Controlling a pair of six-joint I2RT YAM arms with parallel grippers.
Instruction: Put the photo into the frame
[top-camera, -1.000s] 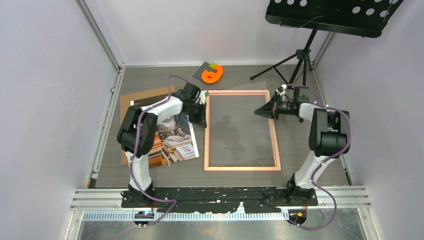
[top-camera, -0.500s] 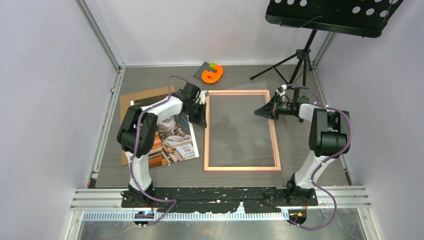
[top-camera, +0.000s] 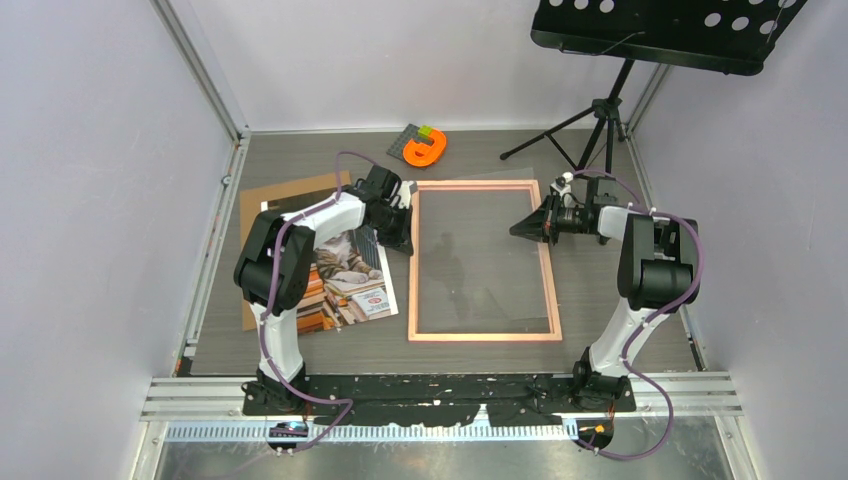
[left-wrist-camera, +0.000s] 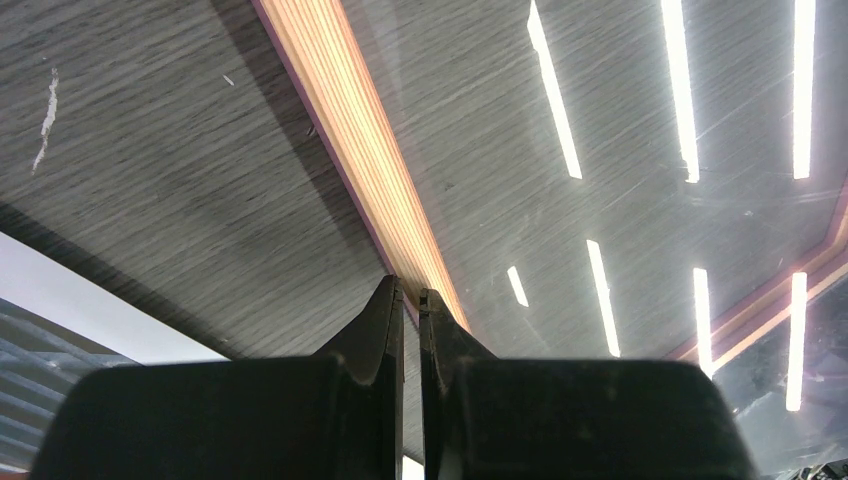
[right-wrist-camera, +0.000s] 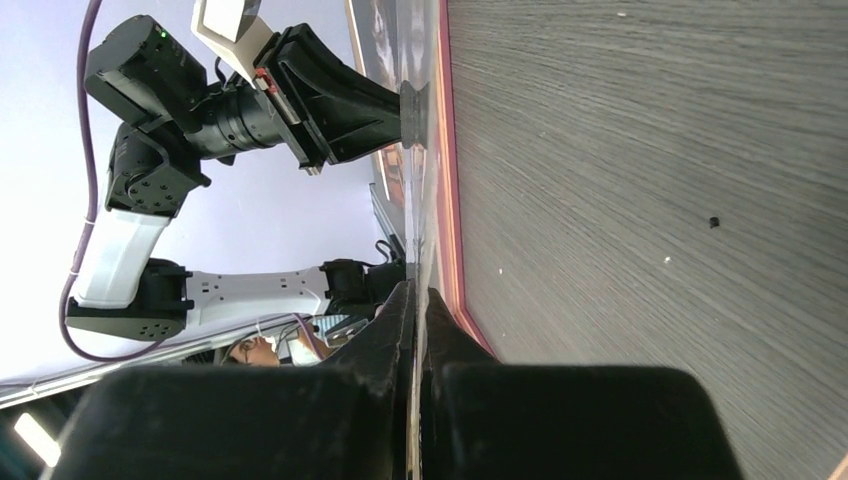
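The pink frame (top-camera: 548, 275) lies flat mid-table. Its clear pane (top-camera: 480, 260) is raised along the right side. My right gripper (top-camera: 515, 230) is shut on the pane's right edge, which runs edge-on between its jaws in the right wrist view (right-wrist-camera: 419, 290), beside the frame's pink rail (right-wrist-camera: 452, 200). My left gripper (top-camera: 405, 245) is shut, its tips (left-wrist-camera: 411, 290) at the frame's left rail (left-wrist-camera: 350, 130). I cannot tell whether anything thin lies between them. The cat photo (top-camera: 350, 285) lies left of the frame, partly under the left arm.
A brown backing board (top-camera: 262, 205) lies under the photo at the left. An orange piece (top-camera: 424, 150) sits on a small grey plate at the back. A music stand's tripod (top-camera: 600, 120) stands at the back right. Walls close in both sides.
The right gripper has shifted slightly toward the near side with the pane, and the reflections in the pane have moved. The left arm has not moved.
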